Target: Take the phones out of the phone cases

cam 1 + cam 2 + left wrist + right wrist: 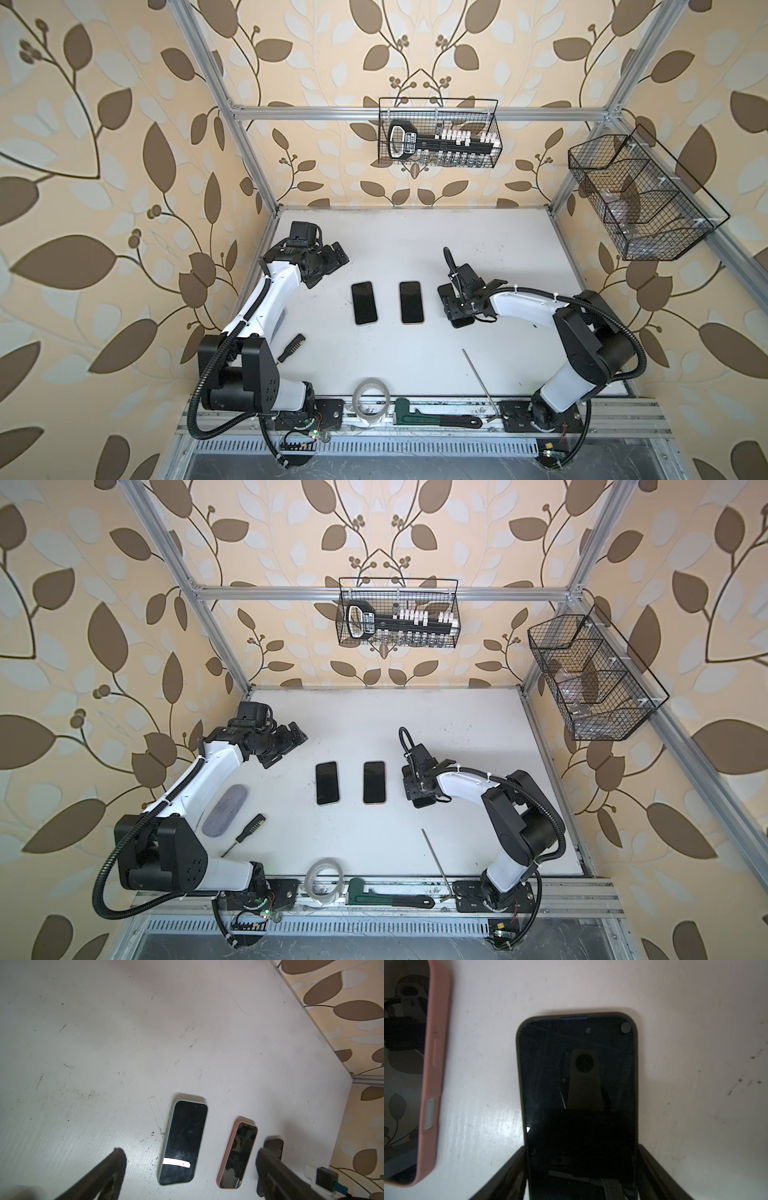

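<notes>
Wide bare table (pixel 415 241) toward 12 o'clock, passable right up to the back frame. At centre, a row of three: grey phone (pixel 364 303), pink phone (pixel 411 302), black phone (pixel 577 1084), with only narrow lanes of table between. Black phone hemmed close on both long sides by right gripper (pixel 581 1147) fingers. Left gripper (pixel 326 266) hanging at 10 o'clock, jaws wide. Open ground toward 6 o'clock, then tape (pixel 371 401), wrench (pixel 436 417) and rod (pixel 480 382) along the near edge. Screwdriver (pixel 291 349) and pad (pixel 225 810) at 8 o'clock, beside the left arm.
</notes>
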Robot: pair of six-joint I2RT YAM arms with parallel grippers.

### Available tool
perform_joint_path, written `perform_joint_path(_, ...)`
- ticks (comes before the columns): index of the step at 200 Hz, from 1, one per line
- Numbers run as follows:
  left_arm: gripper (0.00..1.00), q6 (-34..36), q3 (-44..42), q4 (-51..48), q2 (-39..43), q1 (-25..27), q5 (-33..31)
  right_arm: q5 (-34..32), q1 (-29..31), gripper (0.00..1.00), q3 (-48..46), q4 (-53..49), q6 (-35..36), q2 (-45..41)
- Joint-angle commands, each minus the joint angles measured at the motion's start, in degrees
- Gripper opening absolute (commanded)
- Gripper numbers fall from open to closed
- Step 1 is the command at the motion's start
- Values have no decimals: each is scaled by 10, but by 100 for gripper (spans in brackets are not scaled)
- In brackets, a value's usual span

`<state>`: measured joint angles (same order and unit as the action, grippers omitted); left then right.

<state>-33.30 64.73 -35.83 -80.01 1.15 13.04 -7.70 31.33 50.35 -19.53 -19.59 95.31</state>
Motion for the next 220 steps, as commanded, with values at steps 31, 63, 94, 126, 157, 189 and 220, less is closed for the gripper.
perform_joint_path(31, 99, -41, -21, 32, 22, 17, 43, 8, -9, 74, -3, -14, 10, -27)
perform_joint_path(63, 99, -47, -17, 38, 16, 37, 36, 7, -11, 74, -9, -14, 10, -41)
perform_joint_path(94, 99, -58, -15, 47, 5, 55, 35, 7, -17, 74, -12, -20, 11, -58)
perform_joint_path(126, 99, -79, -20, 67, -7, 93, 31, 19, -28, 74, -18, -16, 16, -58)
perform_joint_path(157, 99, -91, -14, 113, -51, 161, 68, 30, -33, 74, -18, -13, 21, -58)
perform_joint_path(189, 99, -90, -5, 174, -90, 223, 89, 44, -36, 74, -19, -15, 26, -72)
perform_joint_path(220, 99, -92, 6, 230, -127, 262, 117, 75, -42, 74, -15, -27, 28, -96)
